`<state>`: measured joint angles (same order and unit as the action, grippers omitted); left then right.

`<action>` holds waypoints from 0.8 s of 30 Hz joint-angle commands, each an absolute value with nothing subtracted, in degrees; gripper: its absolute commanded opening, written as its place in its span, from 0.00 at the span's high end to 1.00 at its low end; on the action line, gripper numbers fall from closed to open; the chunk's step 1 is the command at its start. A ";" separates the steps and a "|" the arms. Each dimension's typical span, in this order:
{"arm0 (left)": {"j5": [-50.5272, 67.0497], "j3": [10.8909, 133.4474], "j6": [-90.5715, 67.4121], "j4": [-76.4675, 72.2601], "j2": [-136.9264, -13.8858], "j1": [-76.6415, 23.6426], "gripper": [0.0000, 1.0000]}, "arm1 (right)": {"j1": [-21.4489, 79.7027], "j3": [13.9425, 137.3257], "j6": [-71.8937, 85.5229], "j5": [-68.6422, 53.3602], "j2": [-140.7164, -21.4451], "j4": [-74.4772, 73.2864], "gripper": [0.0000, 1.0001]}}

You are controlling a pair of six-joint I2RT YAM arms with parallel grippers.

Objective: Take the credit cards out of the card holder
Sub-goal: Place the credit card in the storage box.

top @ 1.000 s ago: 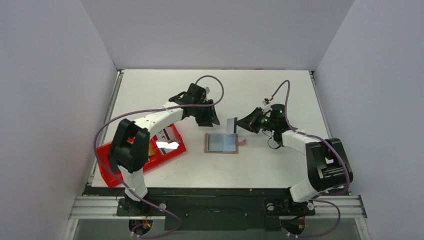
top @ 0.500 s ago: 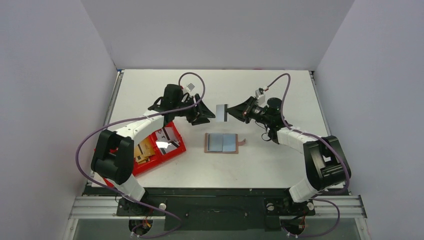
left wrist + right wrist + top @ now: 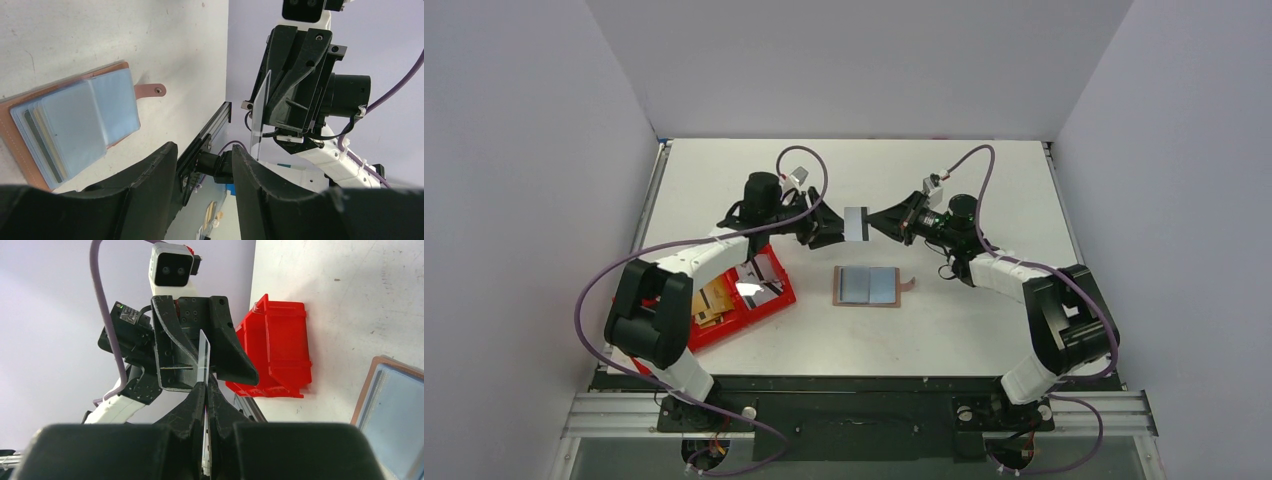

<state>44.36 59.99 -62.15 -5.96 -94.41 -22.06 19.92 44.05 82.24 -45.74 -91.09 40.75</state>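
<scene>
The card holder (image 3: 867, 286) lies open and flat on the table, tan-brown with pale blue-grey sleeves and cards inside; it also shows in the left wrist view (image 3: 75, 130) and in the right wrist view (image 3: 395, 410). My right gripper (image 3: 871, 222) is shut on one silver credit card (image 3: 855, 223) and holds it in the air above and behind the holder. In the right wrist view the card (image 3: 202, 355) stands edge-on out of my right gripper (image 3: 206, 387). My left gripper (image 3: 836, 228) faces it, open and empty (image 3: 202, 150), with the card's free edge (image 3: 260, 115) at its mouth.
A red tray (image 3: 776, 296) sits at the left by the table's near edge, holding a shiny card (image 3: 754, 290) and tan items; it also shows in the right wrist view (image 3: 280, 350). White walls close in the table on three sides.
My right gripper lifted the card off the holder and carried it left and up. My left gripper rose and turned to face it, meeting it in mid-air.
</scene>
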 commanded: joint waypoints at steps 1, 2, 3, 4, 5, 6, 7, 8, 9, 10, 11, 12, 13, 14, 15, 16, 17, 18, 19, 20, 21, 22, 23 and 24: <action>45.23 58.18 -64.36 -11.72 -90.09 -20.54 0.58 | 19.94 44.84 82.47 -45.35 -91.34 44.99 1.00; 45.03 57.65 -64.53 -11.62 -89.70 -19.68 0.58 | 19.77 44.57 82.59 -45.40 -91.28 45.50 1.00; 44.70 56.69 -64.76 -11.54 -88.85 -19.25 0.58 | 19.40 44.08 83.03 -45.49 -91.24 45.91 1.00; 44.67 56.29 -64.85 -11.48 -88.04 -18.52 0.58 | 19.24 43.92 83.26 -45.51 -91.24 46.72 1.00; 44.59 55.73 -64.71 -11.07 -87.70 -17.99 0.58 | 19.11 43.57 83.66 -45.59 -91.23 47.14 1.00; 44.66 55.55 -64.61 -10.89 -87.12 -17.83 0.58 | 19.09 43.40 83.84 -45.60 -91.28 47.67 1.00; 44.83 55.24 -64.58 -10.79 -86.73 -17.60 0.58 | 19.24 43.30 84.07 -45.66 -91.42 47.83 1.00; 44.83 55.22 -64.68 -10.80 -86.46 -17.54 0.58 | 19.29 43.23 84.22 -45.55 -91.50 48.30 1.00; 44.93 55.24 -64.90 -10.98 -86.34 -17.50 0.57 | 19.32 43.13 84.56 -45.53 -91.63 48.63 1.00; 45.01 55.22 -65.06 -11.16 -86.12 -17.50 0.56 | 19.33 43.10 84.77 -45.53 -91.88 49.38 1.00; 45.24 55.18 -65.68 -11.91 -86.08 -17.49 0.55 | 19.33 43.03 85.42 -45.53 -92.04 49.78 1.00; 45.34 55.14 -66.34 -12.41 -86.01 -17.49 0.54 | 19.34 42.96 85.82 -45.57 -92.40 50.92 1.00; 45.50 55.12 -66.66 -13.25 -85.98 -17.49 0.54 | 19.38 42.91 86.71 -45.74 -92.56 51.56 1.00; 45.76 55.11 -67.11 -13.61 -86.03 -17.49 0.53 | 19.52 42.90 87.51 -45.72 -92.93 52.66 1.00; 45.91 55.13 -67.35 -14.32 -86.08 -17.60 0.53 | 19.61 42.89 87.92 -45.77 -93.18 53.77 1.00; 46.13 55.31 -67.59 -14.54 -86.30 -17.63 0.52 | 19.82 42.94 88.82 -45.83 -93.54 54.40 1.00; 46.22 55.43 -67.59 -14.71 -86.43 -17.77 0.52 | 19.97 43.03 89.32 -45.93 -93.79 55.63 1.00; 46.36 55.56 -67.48 -14.65 -86.71 -17.85 0.52 | 20.33 43.09 90.25 -45.95 -94.22 56.25 1.00; 46.43 55.64 -67.49 -14.71 -86.95 -18.09 0.52 | 20.49 43.25 90.61 -45.96 -94.44 57.37 1.00; 46.68 55.79 -67.70 -14.83 -87.39 -18.23 0.52 | 20.90 43.40 91.21 -45.97 -94.85 57.78 1.00; 46.85 55.80 -67.99 -15.77 -87.60 -18.55 0.52 | 21.13 43.58 91.35 -45.97 -95.02 58.15 1.00; 47.15 55.79 -68.79 -16.54 -87.97 -18.72 0.52 | 21.59 43.70 91.52 -45.86 -95.38 58.17 1.00; 47.26 55.93 -69.02 -17.47 -88.19 -19.23 0.52 | 21.78 43.78 91.64 -45.82 -95.50 58.55 1.00; 47.43 56.50 -69.00 -17.48 -88.65 -19.46 0.52 | 22.03 43.93 92.08 -45.73 -95.75 58.85 1.00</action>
